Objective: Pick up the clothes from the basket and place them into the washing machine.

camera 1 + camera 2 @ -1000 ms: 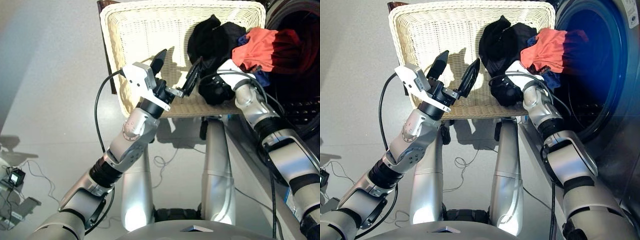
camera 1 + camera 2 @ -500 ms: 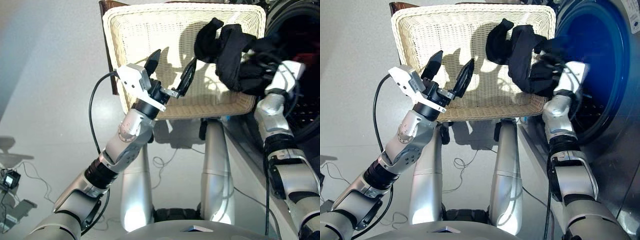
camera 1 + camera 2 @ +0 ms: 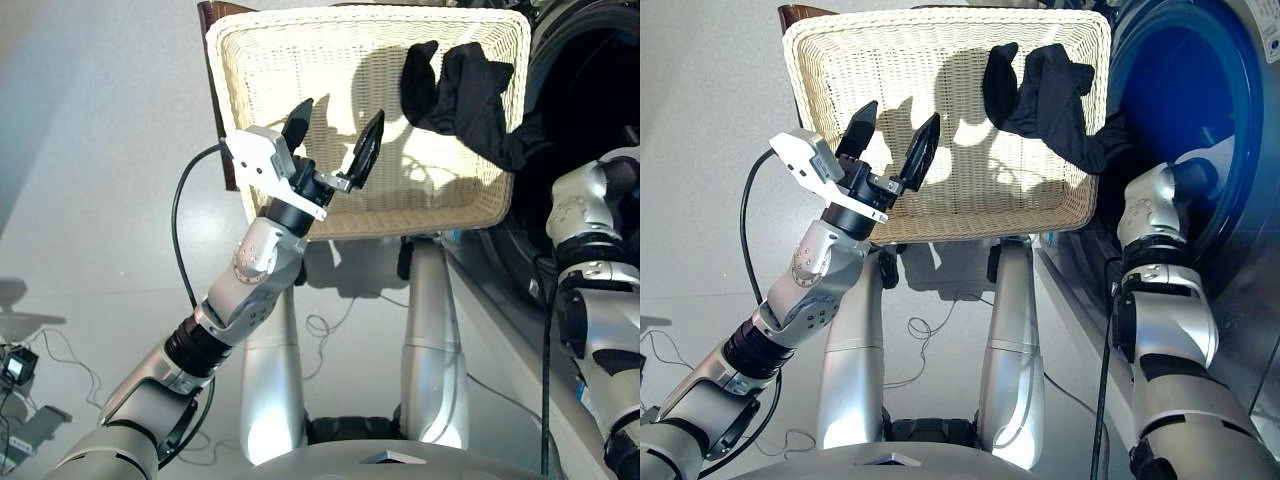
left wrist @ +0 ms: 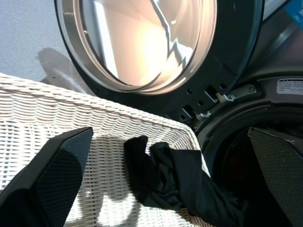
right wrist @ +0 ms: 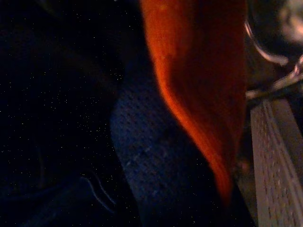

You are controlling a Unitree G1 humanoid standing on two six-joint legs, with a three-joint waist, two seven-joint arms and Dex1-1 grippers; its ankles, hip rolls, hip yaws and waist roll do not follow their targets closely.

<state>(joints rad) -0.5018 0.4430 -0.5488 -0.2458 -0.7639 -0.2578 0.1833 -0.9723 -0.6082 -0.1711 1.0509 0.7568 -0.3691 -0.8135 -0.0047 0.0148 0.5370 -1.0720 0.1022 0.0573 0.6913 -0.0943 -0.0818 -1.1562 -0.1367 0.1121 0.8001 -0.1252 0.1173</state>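
The left tool [image 3: 334,138] hung spread over the basket [image 3: 262,50]; the right tool's state couldn't be told. The black garment [image 3: 462,90] draped off the basket's right rim into the washing machine [image 3: 1200,90], so it probably needed pushing fully inside.

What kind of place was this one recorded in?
Probably a laundry corner or test lab: a front-loading washing machine with its glass door open, a wicker basket of clothes, and loose cables on a plain grey floor.

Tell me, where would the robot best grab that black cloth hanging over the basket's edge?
Probably the bunched, raised part of the black garment lying inside the basket, coming down from above. The folds there stand up off the weave and give the fingers something to close on; its tail trails over the rim toward the washing machine.
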